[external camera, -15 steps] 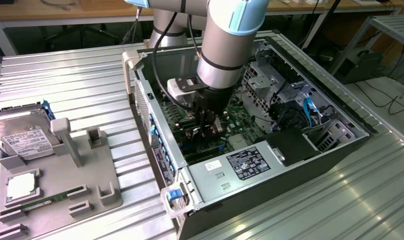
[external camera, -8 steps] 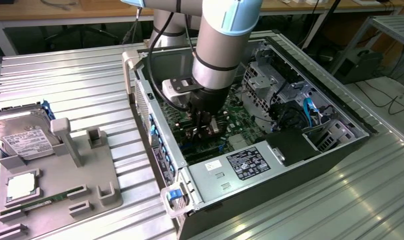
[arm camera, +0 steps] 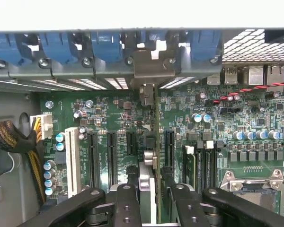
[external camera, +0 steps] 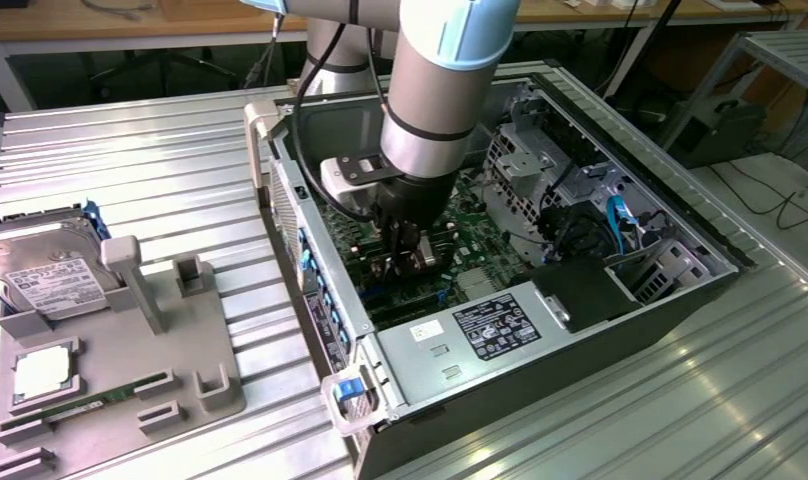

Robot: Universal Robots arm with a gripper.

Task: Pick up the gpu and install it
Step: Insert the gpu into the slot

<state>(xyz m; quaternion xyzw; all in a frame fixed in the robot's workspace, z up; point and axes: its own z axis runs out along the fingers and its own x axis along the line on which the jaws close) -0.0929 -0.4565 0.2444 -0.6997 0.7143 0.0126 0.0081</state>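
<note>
Gripper down inside open PC case, arm coming in from above. Jaws closed on the gpu, card pinched between the fingers and seen edge-on in wrist view. Gpu held upright, thin edge toward the motherboard, directly under the gripper, not off to a side. Long axis running along the slot line, parallel to the black expansion slots, pointing toward the case's rear wall. Card's metal bracket up against that rear wall, among the blue retention clips. Lower edge looks lined up w/ a slot between the neighbouring black slots; fully seated or not: can't tell, contact hidden by card and fingers. In exterior view, grey fixture tray on the desk at the exterior view's left, w/ hard drive and memory stick in it, well apart from the case.
</note>
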